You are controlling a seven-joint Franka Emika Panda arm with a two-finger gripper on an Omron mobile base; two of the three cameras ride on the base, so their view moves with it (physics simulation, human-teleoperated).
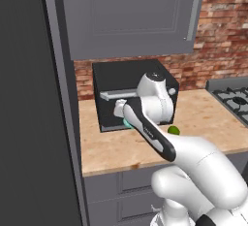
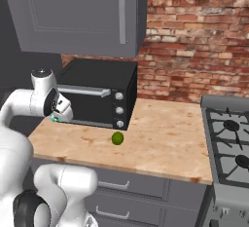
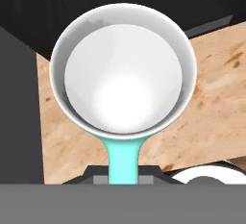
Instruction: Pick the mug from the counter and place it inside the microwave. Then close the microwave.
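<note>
From the left base view, the white arm reaches forward over the counter, and its pincer sits low in front of the small black oven with the silver bar handle. A sliver of teal peeks out right under the wrist: that is the mug, tucked between the hand and the oven's front, close above the wooden top. Just right of the arm, a small green lime lies on the counter. Grey upper cabinets hang above, red brick runs behind, and a gas stove shows at the right edge.

Over to the right base view: the arm bends in from the left, and the pincer hangs at the black oven's lower left corner. A speck of teal mug shows beneath it. The lime lies well apart, in front of the oven's knob panel, and the stove fills the right.

Now the hand view, looking straight down into the mug: a white rim and white inside, with a teal handle running down to the bottom edge. The pincer is clamped tight on that handle, the mug is upright, and the wooden counter spreads beneath it.
</note>
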